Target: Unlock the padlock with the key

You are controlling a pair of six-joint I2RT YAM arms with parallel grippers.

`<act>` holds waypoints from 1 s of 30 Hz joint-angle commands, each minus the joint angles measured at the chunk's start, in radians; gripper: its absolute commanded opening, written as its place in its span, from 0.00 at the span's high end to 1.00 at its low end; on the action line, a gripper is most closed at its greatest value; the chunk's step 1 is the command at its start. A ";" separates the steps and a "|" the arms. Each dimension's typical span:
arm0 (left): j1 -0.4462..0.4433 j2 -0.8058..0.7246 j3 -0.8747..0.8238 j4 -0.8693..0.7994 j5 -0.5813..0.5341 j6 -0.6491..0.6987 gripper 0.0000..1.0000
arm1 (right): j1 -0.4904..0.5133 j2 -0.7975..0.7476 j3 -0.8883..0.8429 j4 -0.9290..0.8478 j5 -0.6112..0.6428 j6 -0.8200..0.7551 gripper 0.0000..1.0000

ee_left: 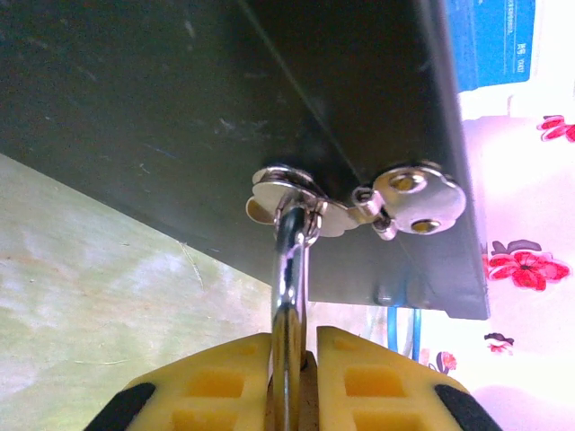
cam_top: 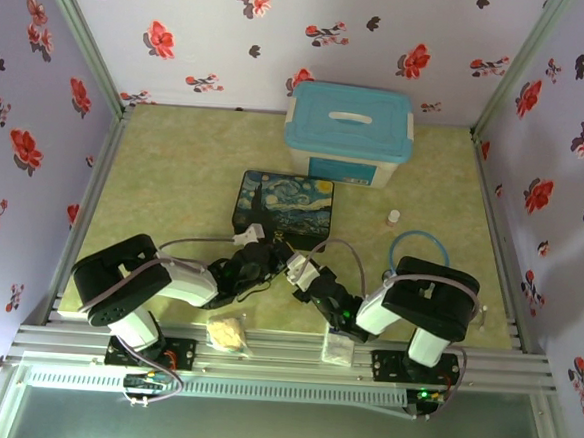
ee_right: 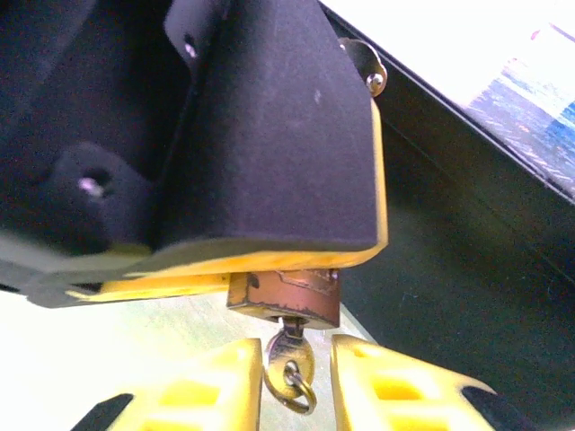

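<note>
The brass padlock (ee_right: 287,294) hangs by its silver shackle (ee_left: 289,269) from the hasp (ee_left: 310,211) of the Starry-Night tin box (cam_top: 283,203). My left gripper (ee_left: 294,337) is shut on the padlock's body, and its dark finger (ee_right: 269,135) covers the top of the body in the right wrist view. The small key (ee_right: 289,359) sticks out of the padlock's underside with a ring on its head. My right gripper (ee_right: 296,346) stands round the key head. Its left fingertip is against the head, and a narrow gap shows on the right side.
A blue-lidded plastic container (cam_top: 348,128) stands behind the tin box. A small white bottle (cam_top: 392,218) and a blue ring (cam_top: 420,250) lie to the right. Two small clear bags (cam_top: 229,333) (cam_top: 338,348) lie at the near edge between the arm bases.
</note>
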State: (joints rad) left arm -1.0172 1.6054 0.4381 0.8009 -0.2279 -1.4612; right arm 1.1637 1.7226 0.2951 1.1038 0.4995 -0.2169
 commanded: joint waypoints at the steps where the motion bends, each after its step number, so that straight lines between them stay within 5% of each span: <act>1: -0.011 -0.003 -0.004 0.089 -0.004 0.001 1.00 | 0.007 0.017 0.014 0.041 0.040 -0.002 0.75; 6: -0.010 0.015 -0.012 0.117 -0.005 -0.013 1.00 | 0.010 0.006 0.018 0.045 0.024 0.049 0.82; 10: -0.012 0.026 -0.015 0.125 -0.006 -0.019 1.00 | 0.016 -0.007 0.019 0.065 0.036 0.074 0.71; 20: -0.014 0.038 -0.013 0.143 -0.007 -0.028 1.00 | 0.033 0.067 0.027 0.177 0.113 0.051 0.87; 30: -0.015 0.032 -0.024 0.151 -0.005 -0.023 1.00 | 0.031 -0.018 0.025 0.076 -0.032 0.158 0.98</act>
State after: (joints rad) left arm -1.0210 1.6394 0.4191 0.8822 -0.2436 -1.4910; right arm 1.1912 1.7576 0.3000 1.1706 0.5396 -0.1276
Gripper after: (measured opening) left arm 0.142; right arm 0.092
